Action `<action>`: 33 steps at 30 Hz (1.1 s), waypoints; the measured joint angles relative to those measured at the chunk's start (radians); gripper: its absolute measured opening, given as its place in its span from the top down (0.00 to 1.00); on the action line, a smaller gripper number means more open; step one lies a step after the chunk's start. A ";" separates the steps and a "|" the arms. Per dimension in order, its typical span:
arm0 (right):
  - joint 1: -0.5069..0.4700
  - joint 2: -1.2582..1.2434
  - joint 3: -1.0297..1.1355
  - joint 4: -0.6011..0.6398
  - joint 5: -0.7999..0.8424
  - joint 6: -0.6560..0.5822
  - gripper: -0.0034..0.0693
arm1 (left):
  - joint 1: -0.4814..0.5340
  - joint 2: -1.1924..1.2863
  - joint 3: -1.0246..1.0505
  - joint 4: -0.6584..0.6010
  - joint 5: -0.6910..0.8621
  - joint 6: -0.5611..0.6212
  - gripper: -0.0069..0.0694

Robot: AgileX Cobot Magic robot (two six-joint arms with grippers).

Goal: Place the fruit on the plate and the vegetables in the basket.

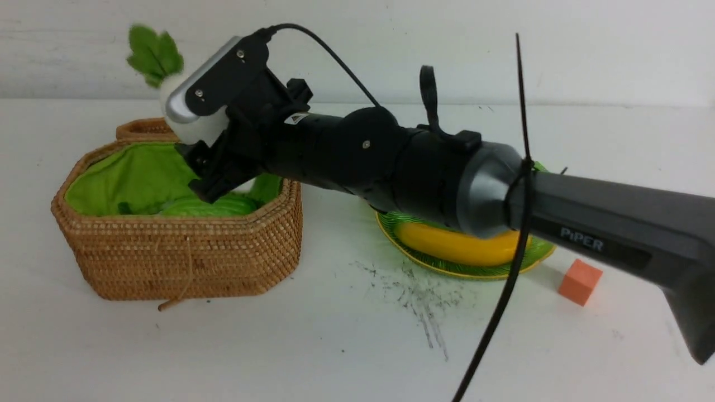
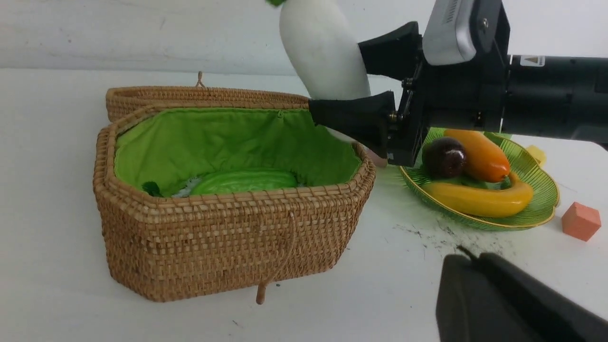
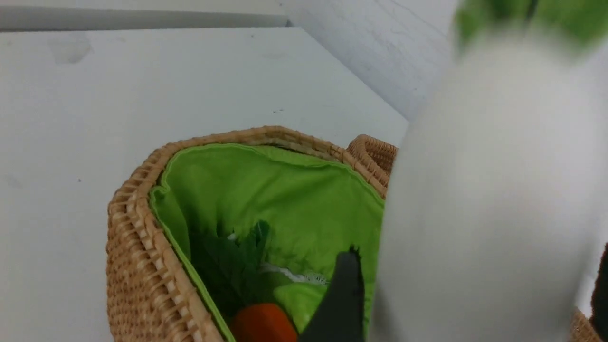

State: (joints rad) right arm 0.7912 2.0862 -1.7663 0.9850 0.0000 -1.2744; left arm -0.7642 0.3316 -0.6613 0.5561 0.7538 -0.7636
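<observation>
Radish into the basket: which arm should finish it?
Right. The right gripper has the radish between its fingers above the basket; the left gripper is shut and away from it.

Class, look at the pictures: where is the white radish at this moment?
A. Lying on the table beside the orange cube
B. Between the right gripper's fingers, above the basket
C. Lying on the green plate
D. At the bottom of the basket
B: the white radish sits between the right gripper fingers, above the basket.
</observation>
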 joint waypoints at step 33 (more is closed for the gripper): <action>-0.209 -0.855 0.285 -0.705 1.252 1.128 0.95 | 0.000 -0.342 0.365 -0.065 -0.415 -0.019 0.93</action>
State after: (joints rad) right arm 0.5825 1.2311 -1.4812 0.2804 1.2521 -0.1459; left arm -0.7642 -0.0102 -0.2959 0.4911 0.3392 -0.7825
